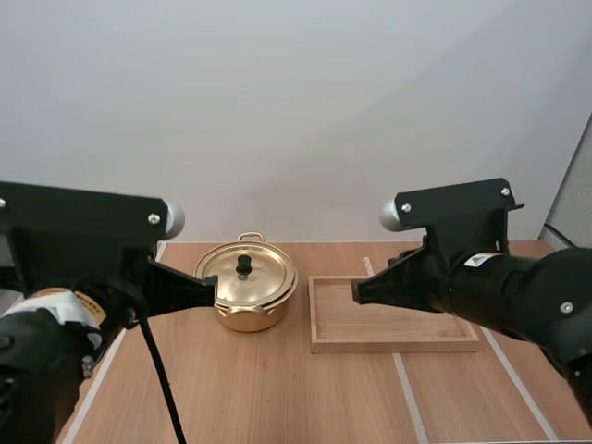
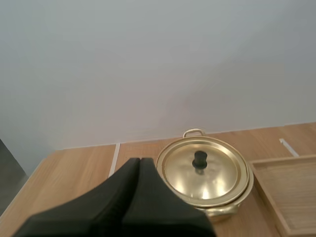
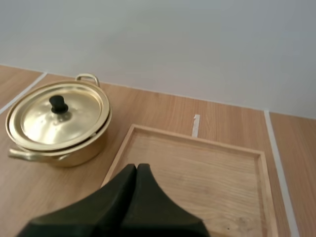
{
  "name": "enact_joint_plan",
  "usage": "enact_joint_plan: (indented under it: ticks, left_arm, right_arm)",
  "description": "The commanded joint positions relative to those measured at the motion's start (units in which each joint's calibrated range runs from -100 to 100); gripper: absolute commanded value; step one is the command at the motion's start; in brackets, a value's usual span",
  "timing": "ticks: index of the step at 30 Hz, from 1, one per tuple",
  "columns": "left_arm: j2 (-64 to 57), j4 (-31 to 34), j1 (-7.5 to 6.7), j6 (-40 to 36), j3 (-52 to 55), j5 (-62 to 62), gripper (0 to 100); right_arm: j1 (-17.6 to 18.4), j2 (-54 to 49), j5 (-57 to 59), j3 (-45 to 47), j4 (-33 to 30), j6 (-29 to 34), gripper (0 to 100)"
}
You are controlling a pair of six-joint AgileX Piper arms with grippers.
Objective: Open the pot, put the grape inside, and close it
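Gold pot (image 1: 245, 298) is sitting on the wooden surface (image 1: 277, 388) with its lid (image 1: 250, 276) on, just left of the wooden tray (image 1: 398, 324), near it but apart. Left jaws are pressing together on nothing, hovering with the tip just beside the pot's left side. Right jaws are lying together too, carrying nothing, hanging over the tray's left edge. Lid is looking like thin polished metal: likely light, stiff and slick on the dome, so pinching the rim is risking a slip. Best hold is looking like the small black knob (image 1: 243, 265) standing at lid centre, with jaws parting first, then closing across it from above. Pot is probably light enough to be sliding if nudged.
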Motion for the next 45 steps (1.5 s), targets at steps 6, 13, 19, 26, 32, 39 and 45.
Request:
enact_joint_plan:
  ticks: [6,13,19,26,32,39,45]
  left_arm:
    - [-3.4,2.0,-0.01,0.4,9.7,-15.9,0]
    - [-3.4,2.0,-0.01,-0.5,19.4,-27.2,0]
    - [-3.4,2.0,0.14,-5.3,23.5,-30.4,0]
    - [-3.4,2.0,0.76,-7.4,28.4,-30.4,0]
    - [-3.4,2.0,0.76,-7.4,28.4,-32.9,0]
    - [-3.4,2.0,0.76,-7.4,28.4,-32.9,0]
    - [-3.4,2.0,0.76,-7.4,28.4,-32.9,0]
  right_arm:
    - [-0.2,-0.8,-7.1,6.0,0.5,-2.9,0]
    - [-0.2,-0.8,-9.7,6.0,0.5,-5.7,0]
    - [-0.2,-0.8,-11.1,6.0,0.5,-5.7,0]
    - [-0.2,-0.8,-10.8,6.5,0.5,-5.7,0]
    - [-0.2,-0.8,-10.8,6.5,0.5,-5.7,0]
    - [-0.2,-0.8,-11.0,6.5,-0.8,-5.7,0]
    - [-0.2,-0.8,-17.4,6.5,0.5,-5.7,0]
